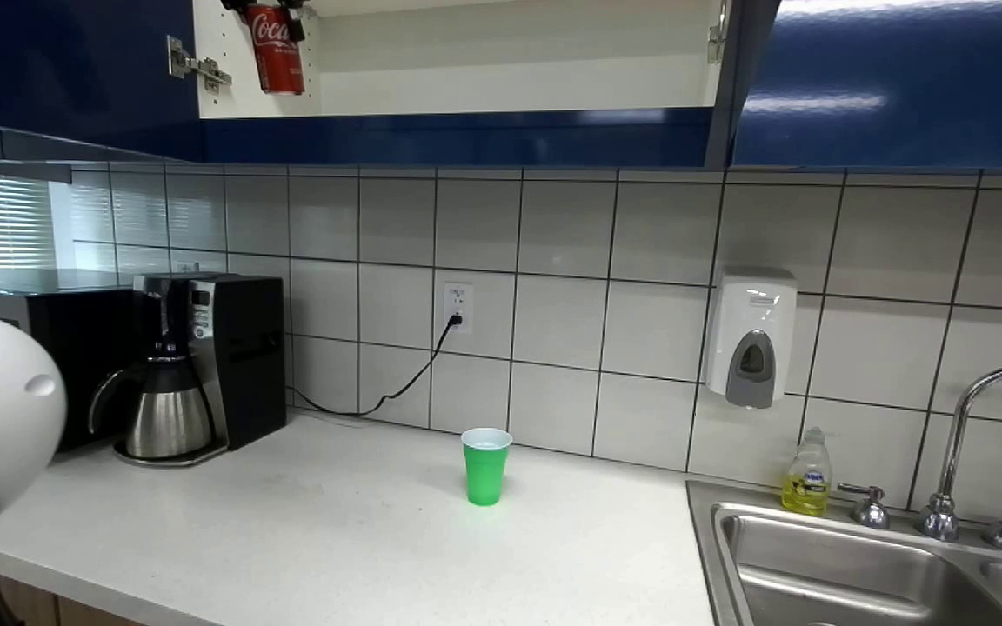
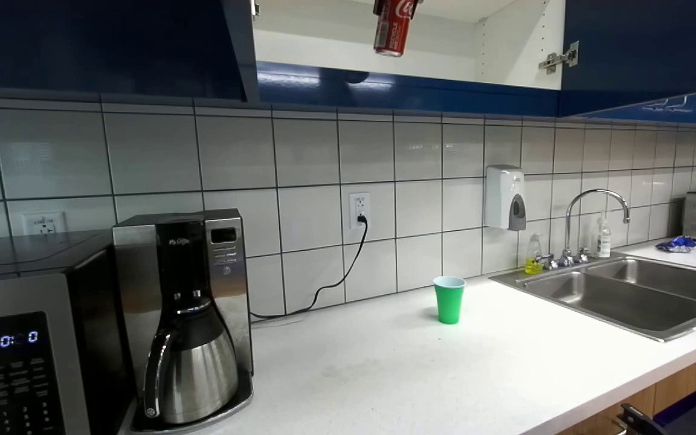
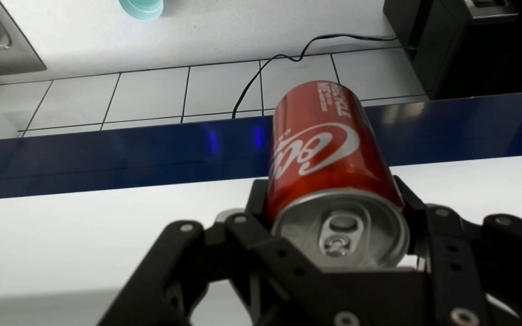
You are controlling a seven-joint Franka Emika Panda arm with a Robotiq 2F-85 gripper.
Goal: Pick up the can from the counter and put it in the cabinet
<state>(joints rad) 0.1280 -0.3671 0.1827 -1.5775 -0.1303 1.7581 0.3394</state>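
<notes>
The can (image 1: 277,61) is red with a silvery top and is held in the air, slightly tilted, base down. It also shows in an exterior view (image 2: 392,30) and in the wrist view (image 3: 320,136). My gripper (image 3: 333,194) is shut on the can near its top, one finger on each side. The cabinet (image 1: 457,139) stands open, with a pale interior and a blue bottom edge, which also shows in the wrist view (image 3: 107,156). The can is at the opening, above that edge; I cannot tell how far inside. The counter (image 1: 318,530) lies below.
Open blue doors (image 1: 57,78) (image 2: 644,54) flank the opening. A green cup (image 1: 485,469) stands on the counter. A coffee maker (image 2: 185,314) and a microwave (image 2: 22,338) stand at one end, the sink (image 1: 849,565) at the other. A soap dispenser (image 1: 753,339) hangs on the wall.
</notes>
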